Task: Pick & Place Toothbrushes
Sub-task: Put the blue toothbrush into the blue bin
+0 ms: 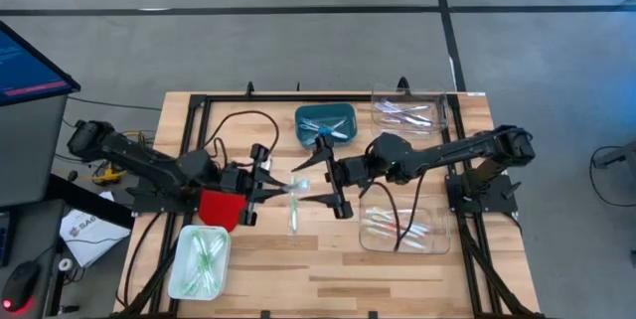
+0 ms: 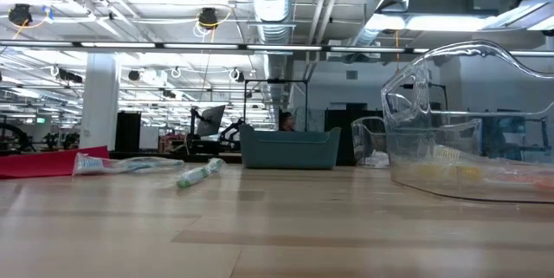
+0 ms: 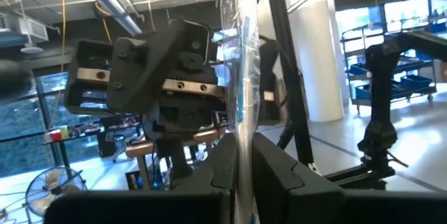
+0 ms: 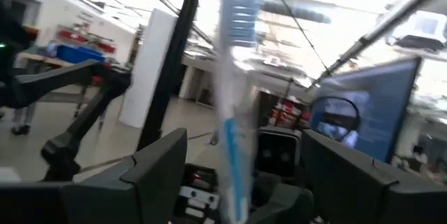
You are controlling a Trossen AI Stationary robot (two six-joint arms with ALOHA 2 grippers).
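Two arms meet over the middle of the tabletop (image 1: 328,259), so let's sweep across from the left. Near the front left corner sits a clear tray (image 1: 200,261) of light green toothbrushes (image 1: 204,254). Behind it lies a red cloth (image 1: 221,207), just beside the left end effector (image 1: 281,191). That one is clamped tight on a blue toothbrush in a clear wrapper (image 3: 241,105), which stands up between its dark fingers (image 3: 216,172) in the wrist view. A loose green toothbrush (image 1: 294,215) lies on the wood right below. Facing it, the right end effector (image 1: 333,175) has its jaws spread wide on either side of that same wrapped brush (gripping nothing). Behind sits a teal bin (image 1: 326,123), and further right are two clear trays of brushes, one at the back (image 1: 407,112) and one near (image 1: 402,230).
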